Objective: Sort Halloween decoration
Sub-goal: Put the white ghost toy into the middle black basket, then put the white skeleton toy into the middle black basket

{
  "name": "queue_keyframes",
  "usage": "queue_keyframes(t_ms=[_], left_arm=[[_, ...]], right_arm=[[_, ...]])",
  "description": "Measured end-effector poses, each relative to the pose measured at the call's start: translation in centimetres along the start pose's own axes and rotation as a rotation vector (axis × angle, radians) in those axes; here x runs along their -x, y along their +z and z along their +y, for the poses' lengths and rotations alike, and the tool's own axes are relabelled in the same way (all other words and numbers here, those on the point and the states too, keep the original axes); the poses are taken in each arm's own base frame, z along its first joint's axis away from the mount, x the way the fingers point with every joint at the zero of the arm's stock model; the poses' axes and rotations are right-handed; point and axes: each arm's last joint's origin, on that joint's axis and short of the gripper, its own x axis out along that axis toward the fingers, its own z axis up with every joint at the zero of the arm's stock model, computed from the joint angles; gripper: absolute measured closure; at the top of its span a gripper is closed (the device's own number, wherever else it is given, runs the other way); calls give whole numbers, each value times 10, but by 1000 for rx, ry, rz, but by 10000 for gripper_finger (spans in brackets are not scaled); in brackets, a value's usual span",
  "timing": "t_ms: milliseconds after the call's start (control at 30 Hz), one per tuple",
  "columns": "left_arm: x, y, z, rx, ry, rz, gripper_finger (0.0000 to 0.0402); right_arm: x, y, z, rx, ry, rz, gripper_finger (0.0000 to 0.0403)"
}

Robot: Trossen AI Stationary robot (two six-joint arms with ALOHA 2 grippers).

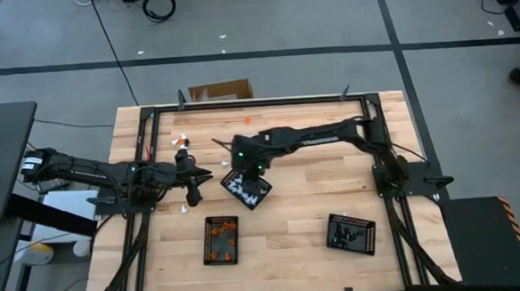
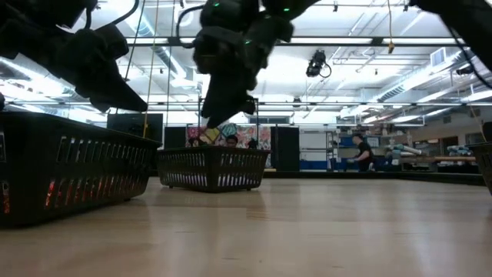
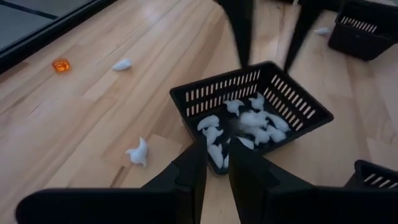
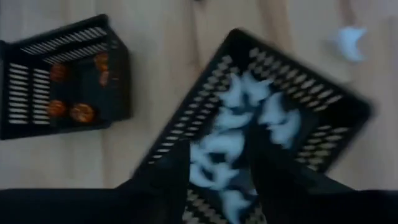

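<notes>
— Many white pieces [image 3: 249, 121] piled in the tray [image 3: 298, 99], right gripper [image 3: 266, 64] just above, fingers apart. Left gripper [image 3: 217, 168] beside, fingers narrow, empty.
— Could clip the tray wall and tip it. Might scatter pieces.

White pieces [image 3: 252, 121] fill a black slatted tray [image 3: 298, 102].

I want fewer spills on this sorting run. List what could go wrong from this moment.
1. The right gripper hangs low over the tray of white pieces; with its jaws apart, withdrawing carelessly could clip the tray's rim and shift it.
2. The left gripper points at that same tray, so both arms crowd one spot and might collide.
3. Loose white pieces and an orange piece lie near the table edge and could get knocked off.
</notes>
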Motion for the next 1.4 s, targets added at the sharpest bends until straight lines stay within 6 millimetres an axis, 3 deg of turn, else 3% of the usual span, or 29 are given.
queue_keyframes(t_ms=[167,300,533,767,933,1200,1400], left_arm=[[0,-4,1,-9,13,41,326],[0,-6,2,-1,18,61,326],[0,-6,2,-12,16,61,326],[0,-3,1,-14,7,31,326],[0,-3,1,-25,8,34,326],[0,-3,1,-20,8,35,326],[0,-3,1,-36,8,35,326]], right_arm=[[10,15,-20,105,-165,79,196],[22,16,-52,104,-257,106,174],[36,6,-123,-53,-324,110,145],[24,-7,-172,-260,-296,117,146],[-3,-4,-184,-266,-281,248,148],[-13,9,-193,-228,-306,302,149],[-11,8,-184,-217,-315,338,150]])
